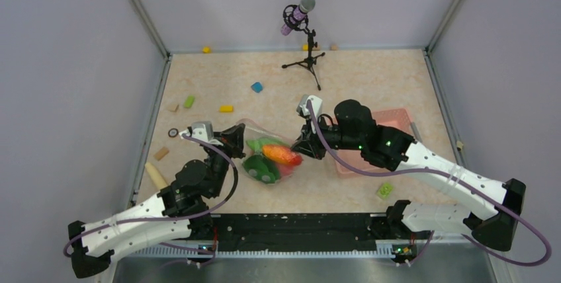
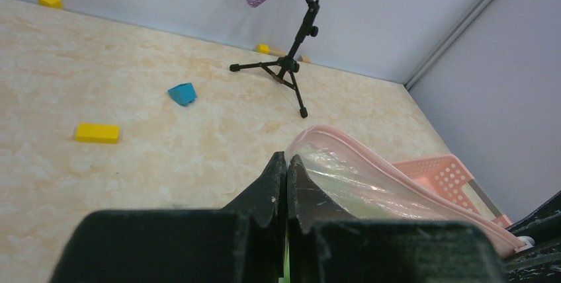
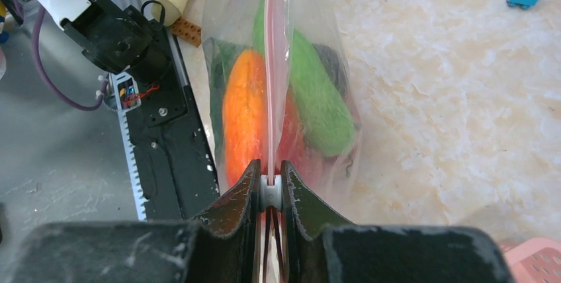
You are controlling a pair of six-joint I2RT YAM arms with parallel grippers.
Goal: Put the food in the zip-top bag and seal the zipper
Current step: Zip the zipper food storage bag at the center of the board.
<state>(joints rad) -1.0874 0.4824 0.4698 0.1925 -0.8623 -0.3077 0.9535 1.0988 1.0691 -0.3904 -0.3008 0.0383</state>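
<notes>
The zip-top bag (image 1: pixel 272 159) lies stretched between my two grippers, mid-table. Inside it I see food: an orange-red mango (image 1: pixel 283 155), a light green piece (image 1: pixel 262 143) and a dark green piece (image 1: pixel 258 168). My left gripper (image 1: pixel 235 136) is shut on the bag's left end (image 2: pixel 357 184), its fingertips (image 2: pixel 279 167) pressed together at the corner. My right gripper (image 3: pixel 270 170) is shut on the white slider (image 3: pixel 270 192) of the zipper (image 3: pixel 273 65), a pink strip running away from it over the mango (image 3: pixel 243 111) and the green food (image 3: pixel 317 98).
A microphone on a black tripod (image 1: pixel 305 38) stands at the back. The pink basket (image 1: pixel 390 124) sits under my right arm. Small blocks lie around: blue (image 1: pixel 257 87), yellow (image 1: pixel 226 108), green (image 1: pixel 189 101), another green (image 1: pixel 384 190). A tan cone (image 1: pixel 156 176) lies at the left.
</notes>
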